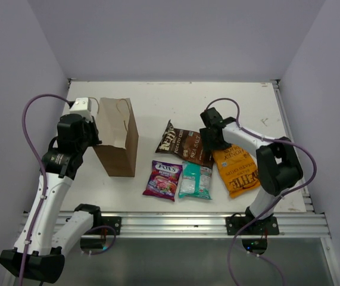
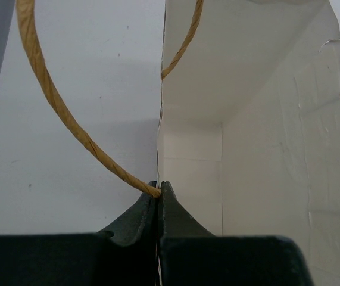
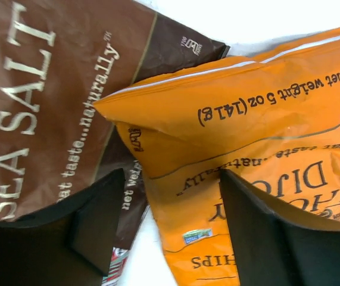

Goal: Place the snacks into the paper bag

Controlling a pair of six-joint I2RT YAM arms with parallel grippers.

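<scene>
The brown paper bag [image 1: 117, 144] stands upright at the left; its white inside [image 2: 265, 149] shows in the left wrist view. My left gripper [image 1: 92, 130] is shut on the bag's rim by a twisted handle [image 2: 68, 119]. The dark brown chip bag [image 1: 181, 143], orange Kettle chip bag [image 1: 236, 171], purple Fox's bag [image 1: 162, 180] and teal-white packet [image 1: 195, 180] lie flat at centre right. My right gripper [image 1: 214, 138] is open just above the orange bag's top corner [image 3: 229, 119], where it overlaps the brown bag [image 3: 56, 95]; its fingers straddle that corner.
White walls enclose the table on three sides. A metal rail [image 1: 175, 223] runs along the near edge. Bare tabletop [image 1: 187, 101] lies behind the snacks and the bag.
</scene>
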